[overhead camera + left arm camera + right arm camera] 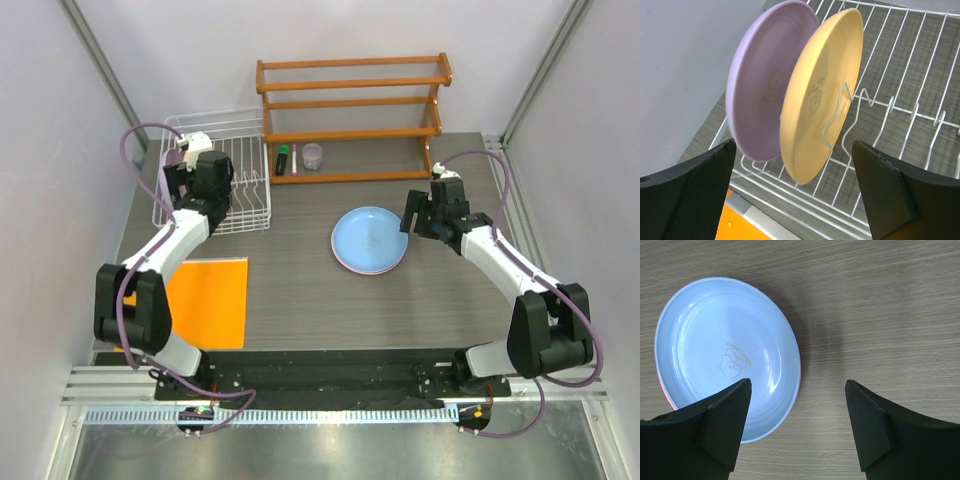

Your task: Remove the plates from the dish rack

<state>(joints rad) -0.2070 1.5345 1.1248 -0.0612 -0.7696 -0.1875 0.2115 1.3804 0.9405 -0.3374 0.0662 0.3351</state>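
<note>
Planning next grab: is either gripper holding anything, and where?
Nothing held. Left gripper open facing the yellow plate; right gripper open by the light blue plate.

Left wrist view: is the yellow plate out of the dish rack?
No, the yellow plate stands on edge in the dish rack beside the lavender plate.

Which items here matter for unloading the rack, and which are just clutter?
Job:
dish rack
lavender plate and yellow plate, standing in it
light blue plate, stacked on pink plate on the table

Lying about:
wooden shelf
clear cup on the table inside its frame
orange mat
</note>
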